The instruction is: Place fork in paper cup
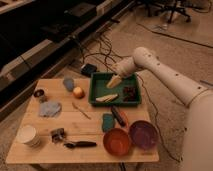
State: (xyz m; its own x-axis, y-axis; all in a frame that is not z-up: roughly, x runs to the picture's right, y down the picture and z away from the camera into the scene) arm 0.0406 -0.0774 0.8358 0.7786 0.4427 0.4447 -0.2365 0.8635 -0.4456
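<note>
The fork (80,110) is a thin pale utensil lying flat on the wooden table (85,127), left of the green tray (97,85). The paper cup (28,135) stands upright at the table's front left corner. My gripper (114,81) hangs over the tray's back middle, pointing down and left. It is well to the right of the fork and far from the cup, touching neither.
The tray holds a pale piece (107,98) and a dark red item (131,92). On the table: blue-grey cup (68,83), dark tin (39,93), round fruit (78,92), blue cloth (50,108), black-handled tool (80,144), green sponge (108,122), red bowl (117,141), purple bowl (143,133).
</note>
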